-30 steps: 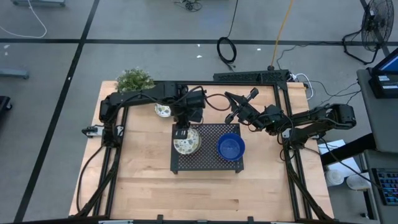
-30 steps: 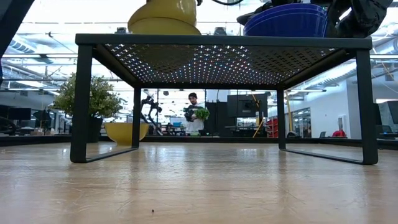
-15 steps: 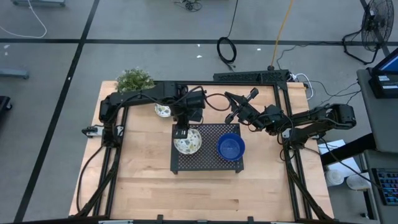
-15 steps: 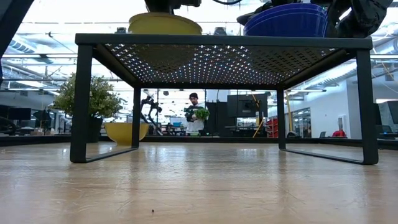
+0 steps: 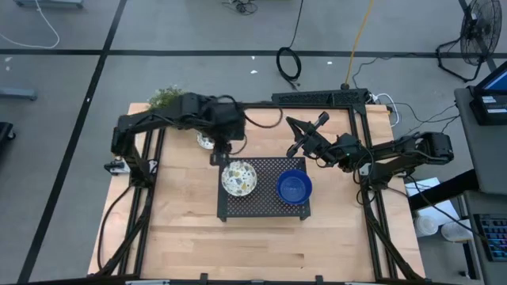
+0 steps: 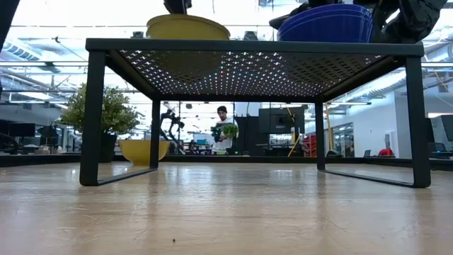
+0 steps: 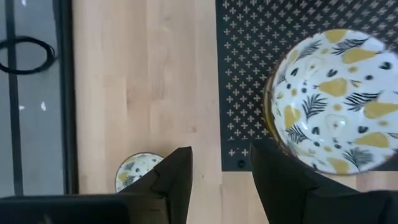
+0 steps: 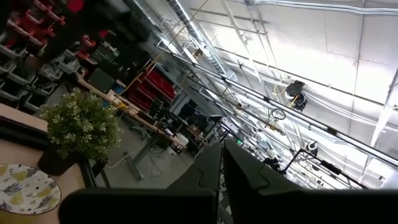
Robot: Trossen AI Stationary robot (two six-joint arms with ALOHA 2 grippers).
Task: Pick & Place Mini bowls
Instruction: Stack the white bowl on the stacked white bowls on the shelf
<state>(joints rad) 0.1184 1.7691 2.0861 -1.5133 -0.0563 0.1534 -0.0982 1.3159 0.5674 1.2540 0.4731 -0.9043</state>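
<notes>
A small green bushy plant (image 5: 164, 97) is standing at the far left corner of the pale wooden table (image 5: 182, 237), partly hidden under my left arm. Just right of it, a small white bowl with a yellow-green leaf pattern (image 5: 205, 142) is sitting on the bare wood, close behind the tray's far left corner.

My left gripper (image 5: 217, 157) is hanging above the table at that same corner of the black perforated rectangular tray (image 5: 261, 206). Its fingers (image 7: 176, 177) are standing apart with nothing between them, and the wrist view is showing wood and tray mesh through the gap.

On the left half of the raised tray, a second patterned white bowl (image 5: 238, 177) is resting upright, free of the gripper. From table height its yellow underside (image 6: 187, 27) is showing above the tray's top rail.

On the tray's right half, a solid bright blue round bowl (image 5: 294, 187) is sitting upright, just beside the patterned one but apart from it.

Farther right, my right gripper (image 5: 295, 127) is waiting in the air over the table's far edge behind the tray, its fingers (image 8: 208, 171) pressed together on nothing and pointing only slightly above level.
</notes>
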